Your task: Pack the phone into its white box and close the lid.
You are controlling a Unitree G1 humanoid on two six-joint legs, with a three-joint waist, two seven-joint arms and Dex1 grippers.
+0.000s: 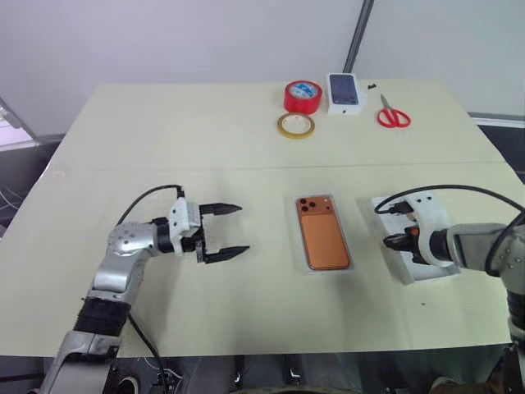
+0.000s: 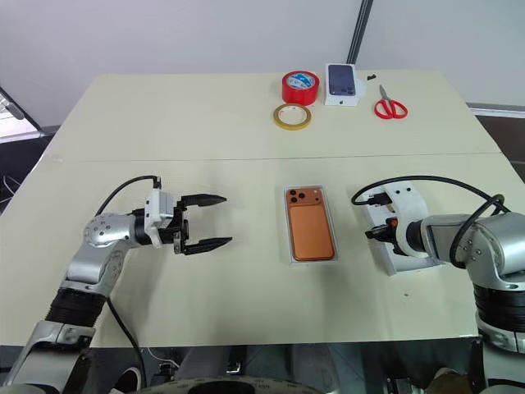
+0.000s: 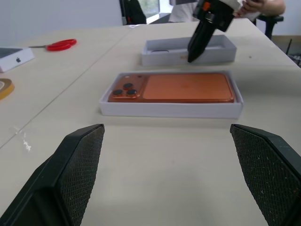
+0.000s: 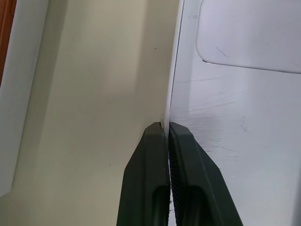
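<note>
Left eye view, table (image 1: 164, 139): carrying everything; red tape roll (image 1: 303, 96), tan tape ring (image 1: 295, 125), small printed box (image 1: 344, 93) and scissors (image 1: 393, 116) are sitting along the far edge, well apart from the work.
Right arm: reaching down over the lid (image 1: 414, 267), which is lying open side up at the robot's right, just beside the white box (image 1: 346, 238).
Left arm: hovering level above bare table, pointing toward the white box, apparently waiting to steady it.
White box: resting mid-table between the two grippers, already holding the phone (image 1: 321, 232) camera side up, lenses toward the far edge.
Lid: being pinched by its near-left wall; an insert with a rounded recess is showing inside it in the right wrist view.
Right gripper (image 4: 167, 128): closing narrow on that thin wall, one finger on each side, judged a grip for lifting and flipping.
Left gripper (image 1: 236, 230): standing wide, holding nothing, well short of the box.
Stage, judged: phone packed; lid not yet on.
</note>
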